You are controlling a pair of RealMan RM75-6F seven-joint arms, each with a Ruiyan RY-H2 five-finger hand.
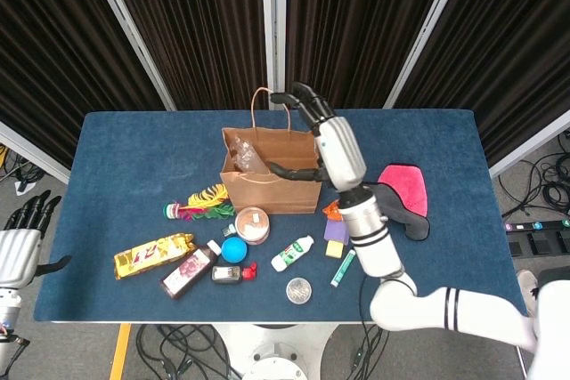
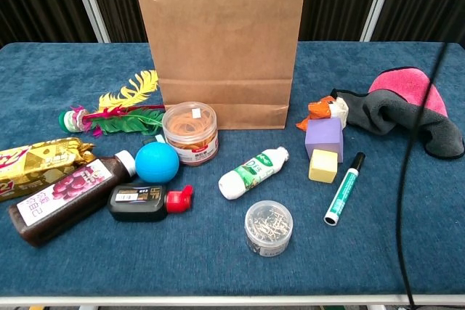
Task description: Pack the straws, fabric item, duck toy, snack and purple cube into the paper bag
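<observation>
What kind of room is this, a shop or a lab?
Probably a robot test lab: black pleated curtains wall off a blue cloth-covered table, loose cables lie on the floor, and assorted items surround a brown paper bag.

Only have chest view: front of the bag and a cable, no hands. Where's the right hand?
Observer: In the head view the right hand is above the back right corner of the paper bag, fingers spread, holding nothing.
Operator: Anything inside the bag? I can't see over the rim.
Observer: Yes, the straws, in a clear packet, lie inside toward the bag's left side.
Operator: And the left hand?
Observer: The left hand is beyond the left edge of the table, down low, holding nothing.
</observation>
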